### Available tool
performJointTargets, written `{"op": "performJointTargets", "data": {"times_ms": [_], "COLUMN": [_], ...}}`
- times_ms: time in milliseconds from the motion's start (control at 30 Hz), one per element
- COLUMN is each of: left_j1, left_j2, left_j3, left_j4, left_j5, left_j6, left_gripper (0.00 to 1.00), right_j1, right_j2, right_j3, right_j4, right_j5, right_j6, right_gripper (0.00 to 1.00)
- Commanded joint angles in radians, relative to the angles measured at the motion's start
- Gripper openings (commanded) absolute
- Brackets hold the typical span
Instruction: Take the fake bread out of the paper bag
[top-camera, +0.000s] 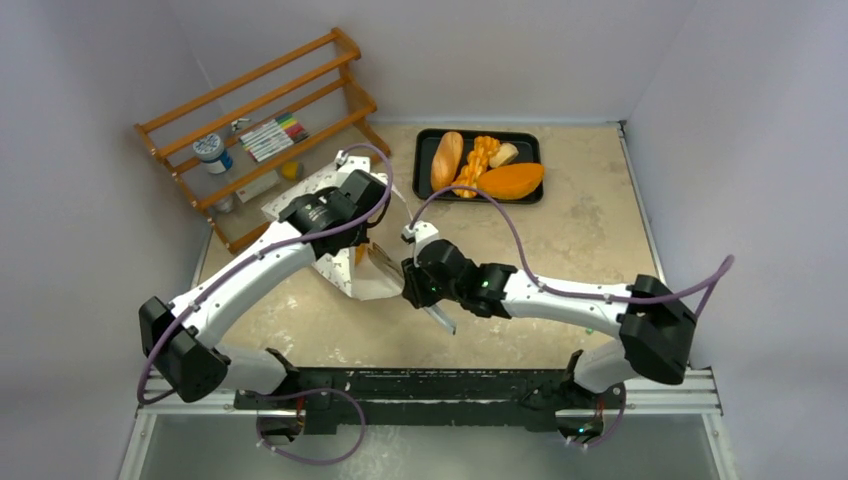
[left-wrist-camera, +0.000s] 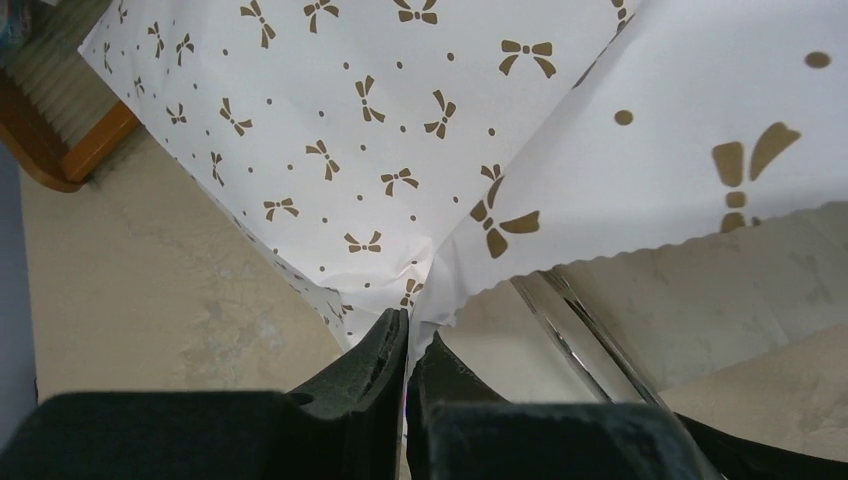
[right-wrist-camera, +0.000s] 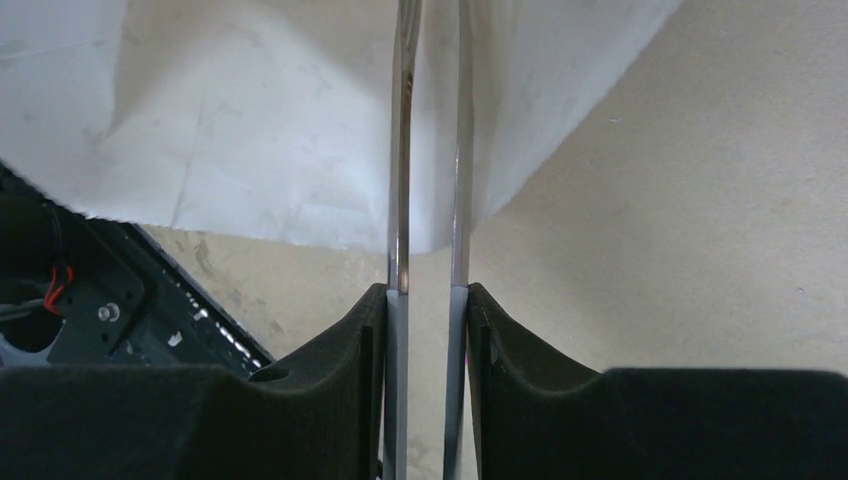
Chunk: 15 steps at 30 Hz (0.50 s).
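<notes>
No legible words or numbers anywhere; paper bag (left-wrist-camera: 350, 150) carries only brown bow motifs, dots

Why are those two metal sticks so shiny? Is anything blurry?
Right wrist view: light glints along the metal tongs, while the right claw holding them is dark and soft. Left wrist view: the paper bag looks sharp, the left claw fuzzy. Top view: even light, faint shadows.

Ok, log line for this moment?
left jaws: shut on bag edge | right jaws: shut on tongs | tong tips: inside bag mouth | bag contents: hidden
</notes>
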Motion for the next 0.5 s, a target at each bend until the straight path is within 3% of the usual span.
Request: {"op": "performJointTargets", "data": {"times_ms": [0, 467], "left_j1": [-0.011, -0.035], "left_j2": [-0.058, -0.065], "left_j3": [0.049, -0.049], "left_j4": [-0.072, -0.071], "left_j5": [-0.084, -0.085], "left_j6": [-0.063, -0.108], "left_gripper": [0.03, 0.02], "right_j1": [0.021, 0.048], "right_j2": [0.046, 0.107], "right_j3": [0.084, 0.126], "right_j4": [0.087, 0.105], "right_j5": [0.079, 0.049], "right_j6": [0.031, -0.029], "right_gripper": [0.34, 0.37]}}
